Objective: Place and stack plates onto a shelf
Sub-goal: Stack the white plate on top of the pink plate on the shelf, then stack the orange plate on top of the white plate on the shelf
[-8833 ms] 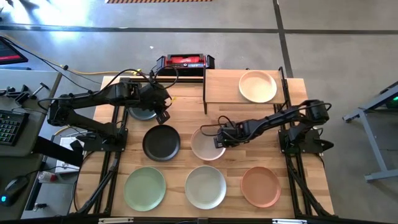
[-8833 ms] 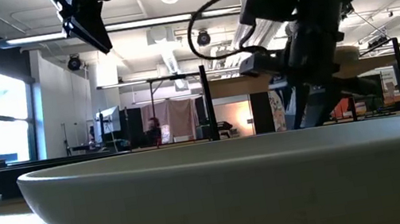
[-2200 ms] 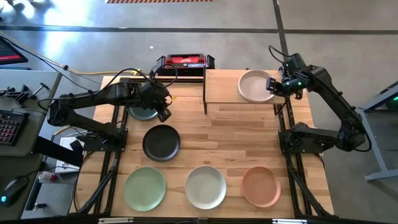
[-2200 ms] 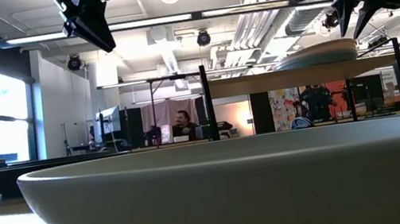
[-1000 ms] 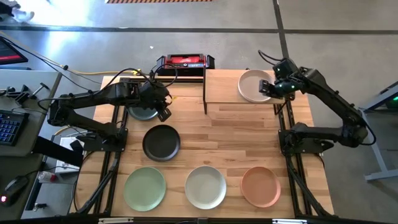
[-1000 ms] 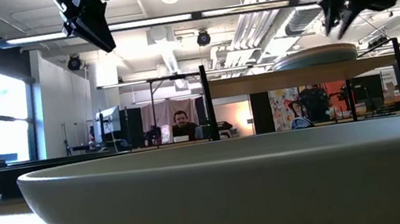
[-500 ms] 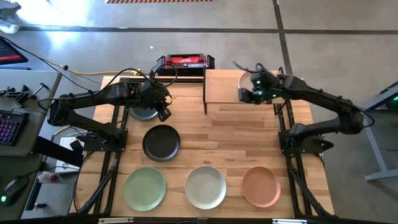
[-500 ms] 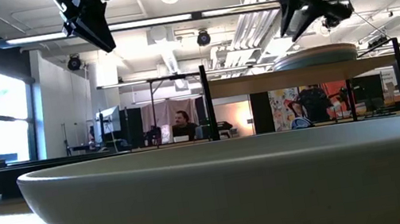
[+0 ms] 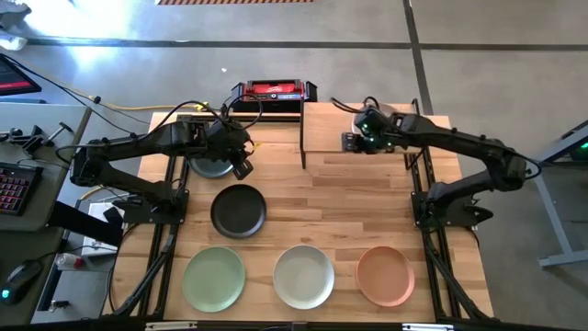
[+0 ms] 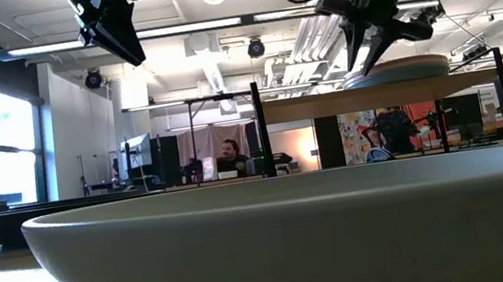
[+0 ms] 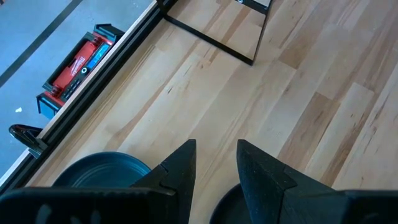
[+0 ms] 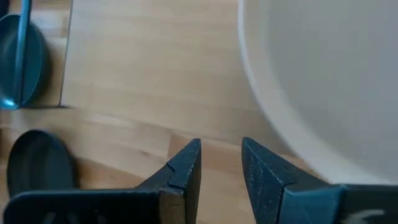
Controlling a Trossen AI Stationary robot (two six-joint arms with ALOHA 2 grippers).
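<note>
The shelf (image 9: pixel 326 124) stands at the table's far right. On its right half lies a pale plate (image 12: pixel 323 81), seen from the side in the low view (image 10: pixel 400 70). My right gripper (image 9: pixel 352 142) hovers open over the shelf board just left of that plate and touches nothing. My left gripper (image 9: pixel 241 167) hangs open in the air at the far left, above a grey-blue plate (image 9: pixel 208 168) and a black plate (image 9: pixel 239 210). Along the near edge lie a light green plate (image 9: pixel 214 279), an off-white plate (image 9: pixel 304 276) and a salmon plate (image 9: pixel 385 275), all flat on the table.
A red-and-black box (image 9: pixel 273 90) sits beyond the table's far edge. The shelf's black posts (image 9: pixel 303 138) stand between the two arms. Bare wood lies in the table's middle (image 9: pixel 349 202). In the low view, the off-white plate's rim (image 10: pixel 267 240) fills the foreground.
My right gripper has swung from the shelf's right end toward the table's left, across the pale plate. It now hangs lower, over the shelf board beside the plate, and has rolled a little. The plate has stayed on the shelf.
</note>
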